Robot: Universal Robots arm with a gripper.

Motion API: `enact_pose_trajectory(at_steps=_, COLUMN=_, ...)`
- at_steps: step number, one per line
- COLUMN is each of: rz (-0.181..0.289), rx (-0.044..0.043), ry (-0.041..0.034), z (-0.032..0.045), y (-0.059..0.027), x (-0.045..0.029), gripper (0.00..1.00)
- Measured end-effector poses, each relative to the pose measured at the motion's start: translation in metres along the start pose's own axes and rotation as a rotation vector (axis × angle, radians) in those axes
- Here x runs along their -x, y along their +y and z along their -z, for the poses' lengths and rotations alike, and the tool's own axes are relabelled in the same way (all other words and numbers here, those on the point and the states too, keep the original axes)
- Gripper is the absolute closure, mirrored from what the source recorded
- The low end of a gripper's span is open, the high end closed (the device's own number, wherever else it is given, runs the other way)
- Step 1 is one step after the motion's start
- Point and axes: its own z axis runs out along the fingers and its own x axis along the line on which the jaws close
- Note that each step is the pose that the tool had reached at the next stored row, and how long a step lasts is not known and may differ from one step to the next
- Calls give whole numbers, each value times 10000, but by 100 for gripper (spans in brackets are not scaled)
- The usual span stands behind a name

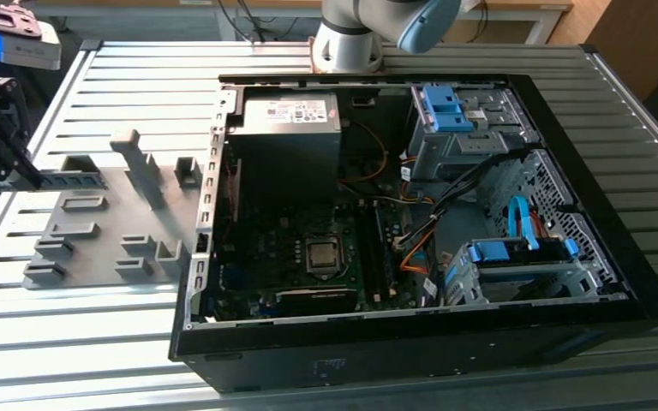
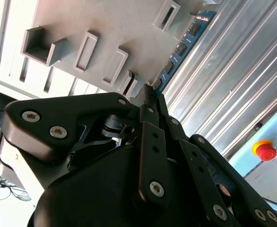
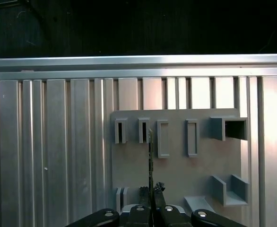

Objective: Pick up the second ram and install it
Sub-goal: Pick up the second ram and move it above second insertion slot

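Pincer (image 2: 150, 92) clamped around middle of second ram (image 2: 183, 45). Stick juts out sideways from fingertips, long axis across pincer.

Ram look: long, thin blue board, row of dark chips along face in second wrist view. Mere edge-on sliver in first wrist view.

Exterior view: ram roughly level at exterior view's left, one end toward exterior view's right and open computer case (image 1: 421, 342). Sits over gray holder plate (image 1: 100, 227) on ribbed metal surface (image 1: 134, 77). Contact with plate: cannot tell.
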Motion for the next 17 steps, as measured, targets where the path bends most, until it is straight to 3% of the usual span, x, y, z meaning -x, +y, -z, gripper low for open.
enact_pose_trajectory(at_steps=17, rz=1, rx=2, ry=2, z=61, y=0, x=-1, gripper=86)
